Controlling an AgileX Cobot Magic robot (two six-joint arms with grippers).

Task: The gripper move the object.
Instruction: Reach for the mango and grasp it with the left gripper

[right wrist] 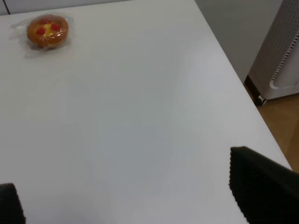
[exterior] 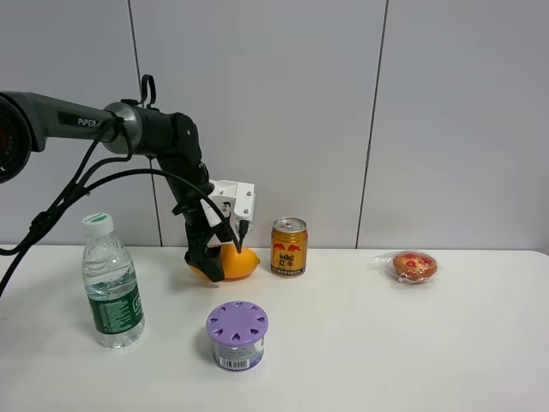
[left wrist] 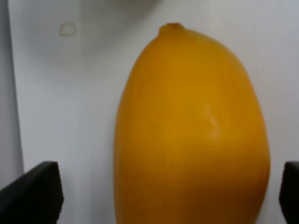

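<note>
- Exterior high view: the left pincer [exterior: 216,260] hangs low over the bench [exterior: 386,343], set about the mango [exterior: 242,263]. The mango lies on the bench just beside the gold can [exterior: 289,247], on the can's left in this view. A water bottle [exterior: 111,283] and a purple-lidded tub [exterior: 238,335] stand nearer the camera. The wrapped bun [exterior: 414,266] lies well apart to the right.
- Left wrist view: the mango fills the space between the two black fingertips [left wrist: 32,196]. Bare bench shows between the fruit and one of them, so this pincer is spread wide and grips nothing.
- Right wrist view: the right pincer [right wrist: 135,196] is also parted, over bare bench, with the bun far off.
- Judgement: the grasp looks to be the step in hand. The next move calls for closing squarely on the smooth fruit, then lifting without nudging the can.
</note>
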